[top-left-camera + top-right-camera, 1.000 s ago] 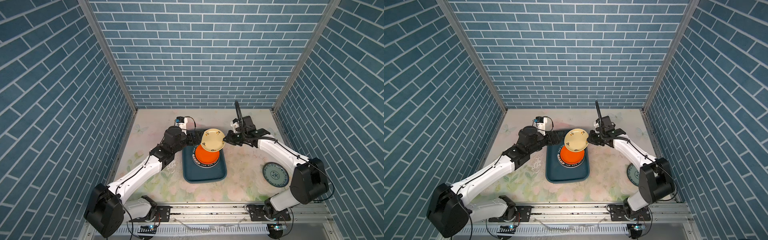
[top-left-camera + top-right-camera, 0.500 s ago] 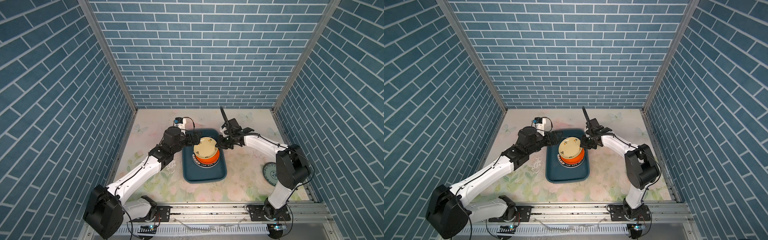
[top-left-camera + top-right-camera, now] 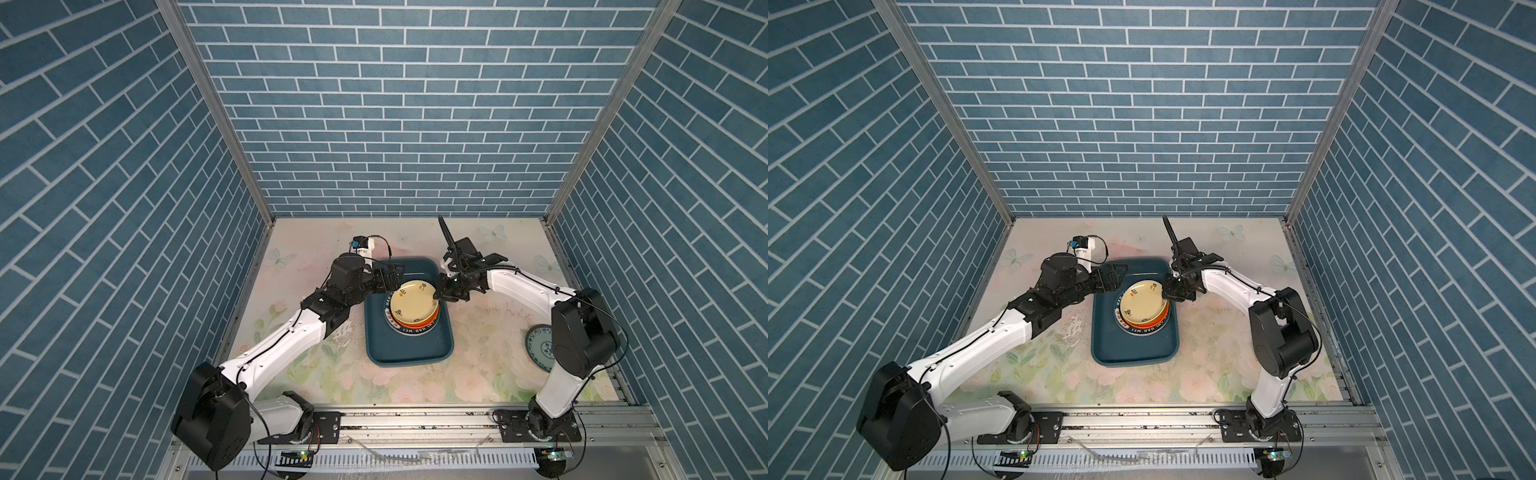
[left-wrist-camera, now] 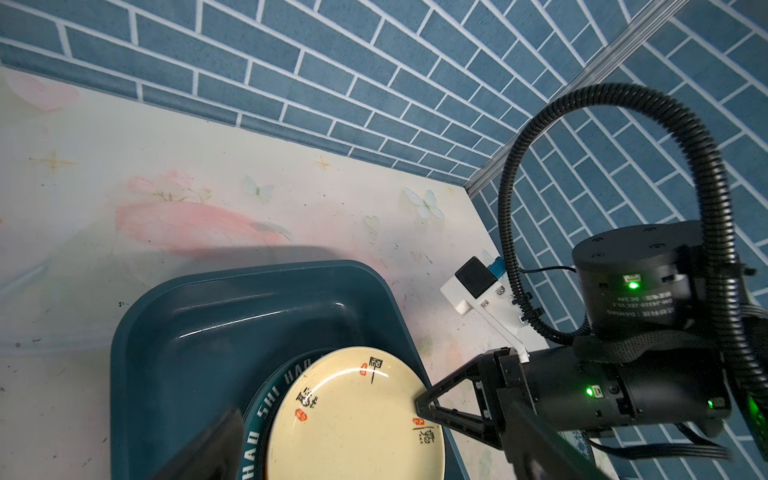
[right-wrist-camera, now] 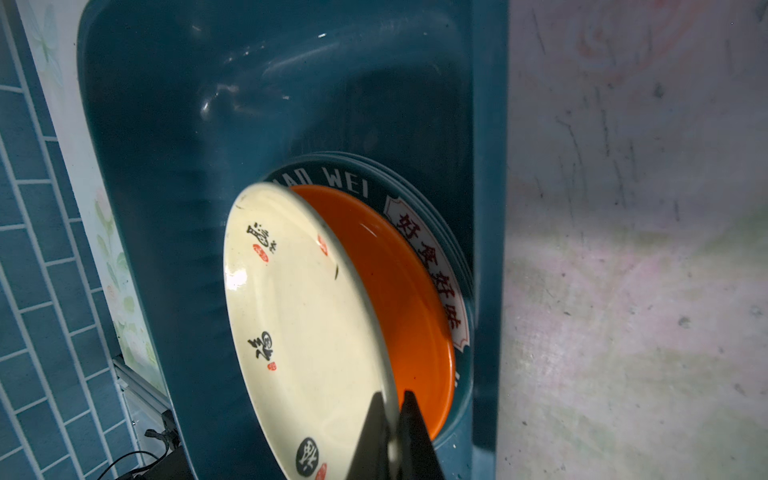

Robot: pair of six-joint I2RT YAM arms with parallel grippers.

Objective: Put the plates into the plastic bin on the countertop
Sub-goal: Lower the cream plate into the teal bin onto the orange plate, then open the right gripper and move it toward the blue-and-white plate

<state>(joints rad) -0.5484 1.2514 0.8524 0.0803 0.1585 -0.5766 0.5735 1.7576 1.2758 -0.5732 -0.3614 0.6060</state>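
Blue brick-patterned walls [image 3: 399, 124] stand behind the left pincer [image 3: 395, 277] and the right pincer [image 3: 437, 296] and well out to either side of them. Two metal corner posts [image 3: 218, 112] rise behind them. Well in front of both pincers runs a metal rail [image 3: 415, 422], with a white slotted duct [image 3: 457, 457] just beyond it.

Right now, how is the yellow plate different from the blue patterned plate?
The yellow plate is in the bin, over the orange plate; the blue patterned plate lies outside on the countertop. The yellow plate is tilted and pinched at its rim by the right gripper; the blue one lies flat, untouched. Both are round.
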